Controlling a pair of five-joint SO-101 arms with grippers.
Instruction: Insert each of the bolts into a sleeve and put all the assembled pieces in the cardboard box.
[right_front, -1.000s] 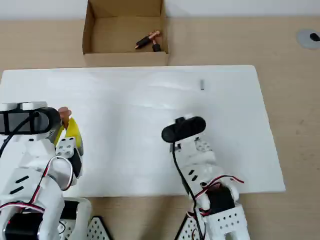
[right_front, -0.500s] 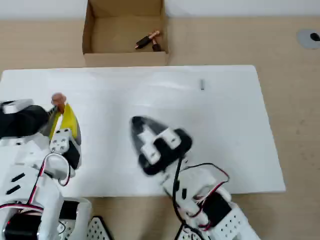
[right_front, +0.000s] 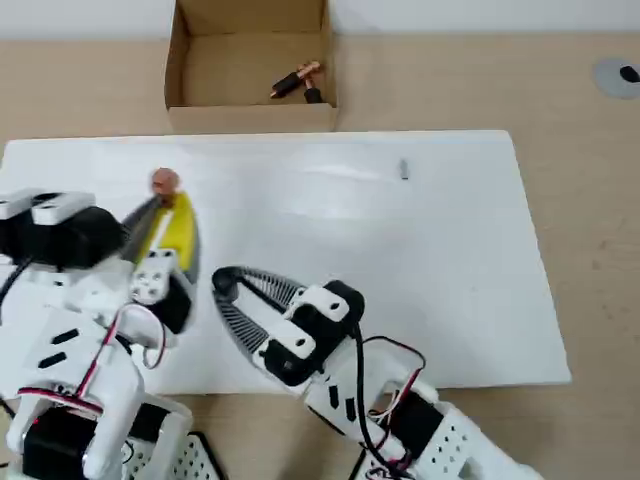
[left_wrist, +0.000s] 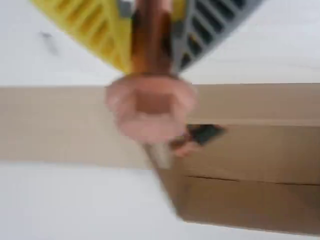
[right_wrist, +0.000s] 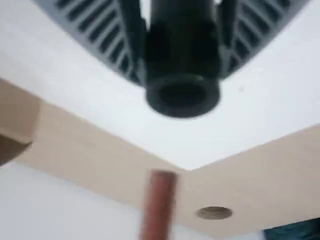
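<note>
Mating step: left gripper (right_front: 158, 203) grips bolt (right_front: 165, 181), right gripper (right_front: 230, 290) grips sleeve (right_wrist: 182, 65); you need to align axes next.

Cardboard box (right_front: 250, 118) behind the mat (right_front: 450, 260), assembled pieces (right_front: 297, 80) inside; bolt (right_front: 165, 181) left of sleeve (right_wrist: 182, 60), both over mat

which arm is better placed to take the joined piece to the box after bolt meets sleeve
Left, probably: the left gripper with the bolt sits nearer the cardboard box; the right gripper, shut on the sleeve, lies farther away.
</note>
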